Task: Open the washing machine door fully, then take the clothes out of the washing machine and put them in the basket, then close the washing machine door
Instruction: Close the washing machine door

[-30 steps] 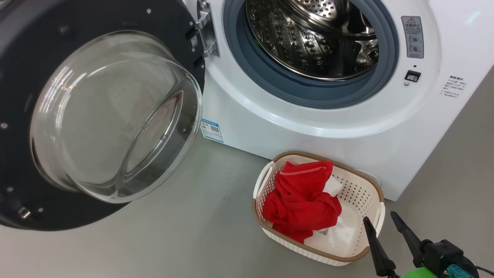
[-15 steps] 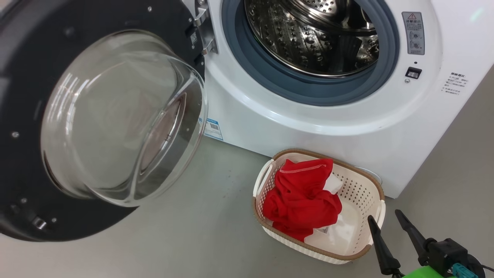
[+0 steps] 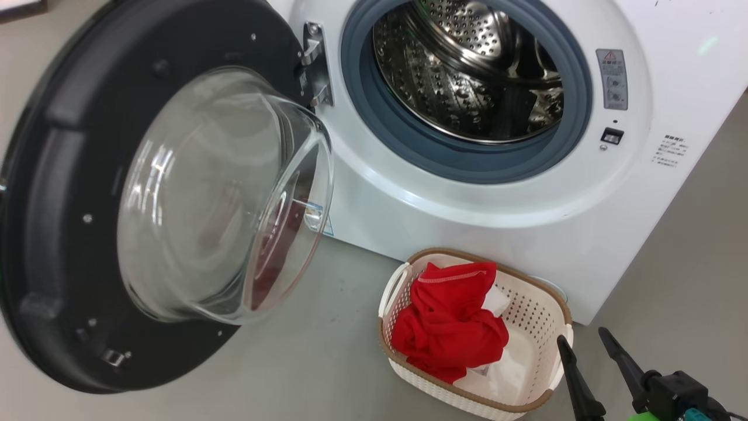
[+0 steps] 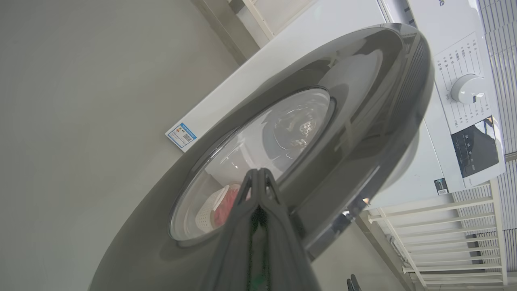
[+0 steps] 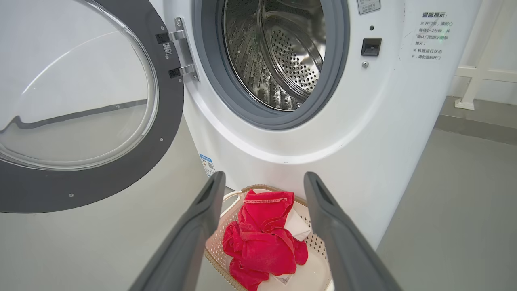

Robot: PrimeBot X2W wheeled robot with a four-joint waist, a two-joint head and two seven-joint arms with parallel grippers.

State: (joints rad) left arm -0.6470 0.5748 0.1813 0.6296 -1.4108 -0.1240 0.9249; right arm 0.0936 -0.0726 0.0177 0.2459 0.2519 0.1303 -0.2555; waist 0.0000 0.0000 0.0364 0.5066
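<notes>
Grey concrete floor (image 3: 327,362) runs under everything. Just ahead of the left gripper (image 4: 258,178) stands the door (image 4: 363,101), partly swung out. The gripper's fingers are clenched together on nothing, tips up against the glossy outer face, a blunt point for pushing it shut, I judge, though I cannot confirm contact. Red clothes (image 3: 450,327) lie heaped in the basket (image 3: 526,280), just below and ahead of the right gripper (image 3: 581,335), whose fingers are spread wide and empty, as fits a finished drop. Beyond it the washing machine (image 3: 467,216) shows a bare drum (image 3: 467,76), so only closing is left.
</notes>
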